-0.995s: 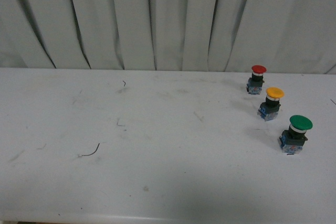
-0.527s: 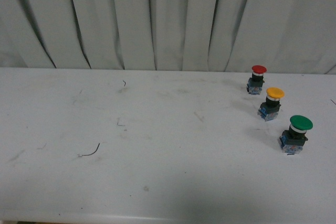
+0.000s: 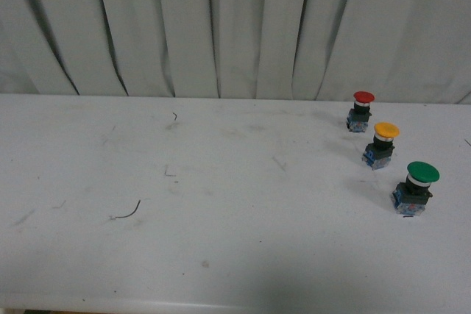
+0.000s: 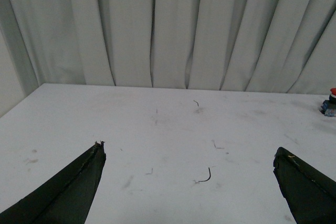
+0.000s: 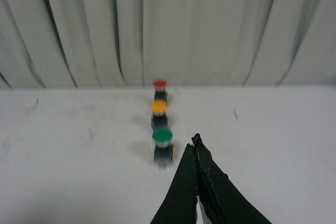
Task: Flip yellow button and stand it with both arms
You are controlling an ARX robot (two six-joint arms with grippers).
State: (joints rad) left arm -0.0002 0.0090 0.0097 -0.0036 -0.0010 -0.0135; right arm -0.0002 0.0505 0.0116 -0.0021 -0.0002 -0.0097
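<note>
On table, right side: three push-button switches are lined up in a diagonal row, all caps up.
Yellow button [image 3: 381, 145]: seen upright on its blue base, mid of the row, between red-capped switch [image 3: 360, 110] behind it and green-capped switch [image 3: 416, 187] in front, apart from both.
Table [image 3: 221, 240]: white, scuffed; a thin curved wire scrap [image 3: 126, 212] is seen lying on the left part.
Backdrop: pale pleated curtain [image 3: 235, 27] is hung behind the table.
Left gripper [image 4: 189, 182]: fingers are spread wide apart, nothing held betw. them; only bare table and the wire scrap are seen in the gap.
Right gripper [image 5: 196, 153]: finger tips are pressed together, nothing clamped; it is hung well short of the green-capped switch, w/ the yellow button farther off in line. View slightly blurred.
Front view: no arm is shown.
</note>
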